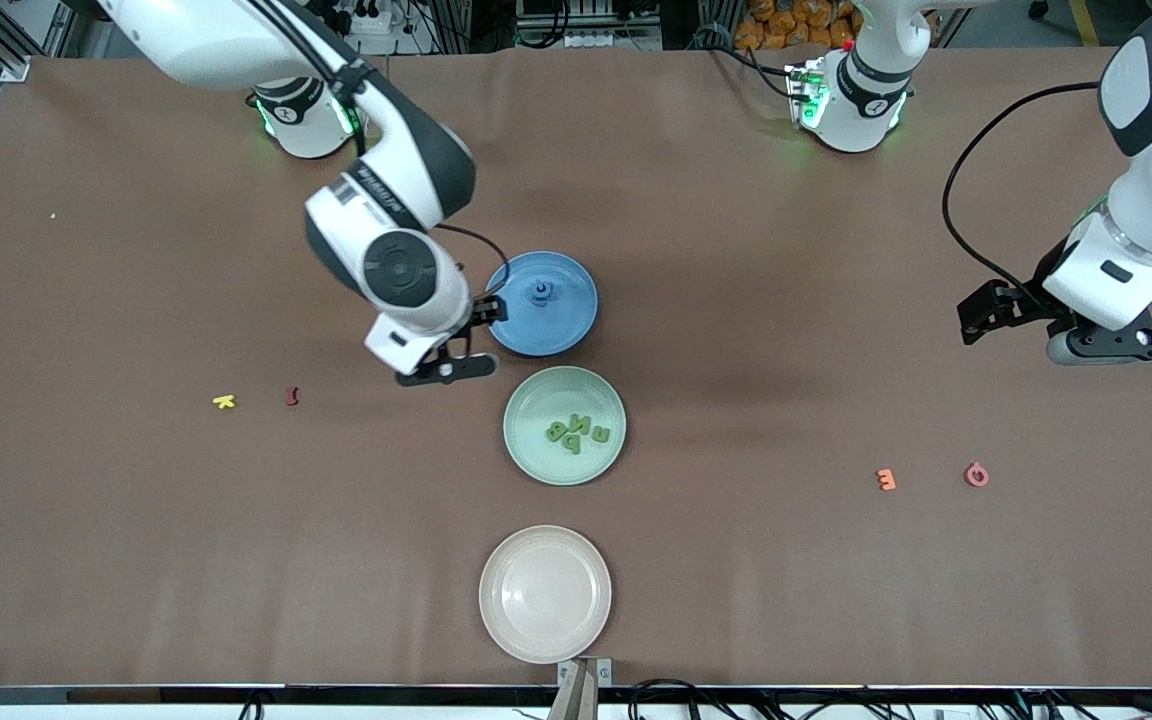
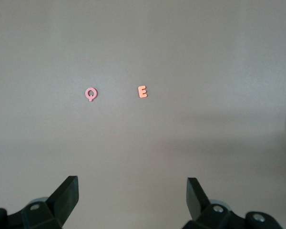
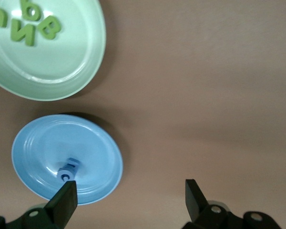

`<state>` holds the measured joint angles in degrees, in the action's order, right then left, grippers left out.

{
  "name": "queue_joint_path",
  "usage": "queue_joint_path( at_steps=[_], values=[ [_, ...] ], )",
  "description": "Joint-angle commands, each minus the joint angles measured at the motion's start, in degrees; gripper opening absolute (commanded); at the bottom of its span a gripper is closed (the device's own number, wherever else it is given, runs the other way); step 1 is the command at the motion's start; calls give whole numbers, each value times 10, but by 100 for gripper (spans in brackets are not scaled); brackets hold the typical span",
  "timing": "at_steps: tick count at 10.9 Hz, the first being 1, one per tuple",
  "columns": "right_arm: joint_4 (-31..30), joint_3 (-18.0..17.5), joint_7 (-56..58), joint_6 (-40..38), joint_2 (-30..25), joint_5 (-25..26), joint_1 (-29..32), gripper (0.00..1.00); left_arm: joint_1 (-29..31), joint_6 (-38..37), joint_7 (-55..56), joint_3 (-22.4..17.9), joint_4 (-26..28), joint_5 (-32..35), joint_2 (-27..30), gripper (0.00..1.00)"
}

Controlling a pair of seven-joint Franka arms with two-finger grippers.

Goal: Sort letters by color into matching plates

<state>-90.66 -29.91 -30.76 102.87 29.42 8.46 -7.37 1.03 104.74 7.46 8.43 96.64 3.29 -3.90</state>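
Three round plates line up down the middle of the front view on a brown tabletop (image 1: 736,250). The blue plate (image 1: 542,303) sits just above centre, with small blue letters (image 1: 541,291) piled near its middle. Directly below it, close but apart, the pale green plate (image 1: 564,425) holds four green letters (image 1: 578,433) bunched together. The cream plate (image 1: 545,594) lies at the bottom centre of the frame.

The right pincer (image 1: 448,358) hangs left of centre, over bare tabletop beside the blue plate's rim. The right wrist view shows its fingers (image 3: 66,200) spread wide apart with nothing between them, and the blue plate (image 3: 66,157) and green plate (image 3: 47,47) further off.

The left pincer (image 1: 1131,340) waits at the right edge of the front view, over bare tabletop. In the left wrist view its fingers (image 2: 66,195) are likewise parted and empty.

Loose letters remain on the tabletop. A yellow letter (image 1: 224,401) and a dark red letter (image 1: 292,396) lie at middle left of the front view. An orange E (image 1: 886,480) and a pink Q (image 1: 977,474) lie at lower right.
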Motion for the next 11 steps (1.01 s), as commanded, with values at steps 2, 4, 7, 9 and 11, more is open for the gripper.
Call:
queue_joint_path(
  at_steps=[2, 4, 7, 9, 11],
  values=[
    [-11, 105, 152, -59, -83, -69, 23, 100, -4, -47, -39, 2, -19, 2, 15, 100],
    [-18, 173, 209, -69, -107, -68, 16, 100, -33, -66, -40, -37, -17, -25, 36, 100],
    [-16, 254, 313, -69, -158, -66, -1, 100, -30, -78, -39, -44, -43, -30, 36, 100],
    [-18, 288, 314, -70, -206, -56, 1, 100, -29, -78, -39, -44, -47, -32, 36, 100],
    [-16, 318, 313, -70, -242, -64, 8, 100, -30, -78, -39, -43, -46, -37, 39, 100]
  ],
)
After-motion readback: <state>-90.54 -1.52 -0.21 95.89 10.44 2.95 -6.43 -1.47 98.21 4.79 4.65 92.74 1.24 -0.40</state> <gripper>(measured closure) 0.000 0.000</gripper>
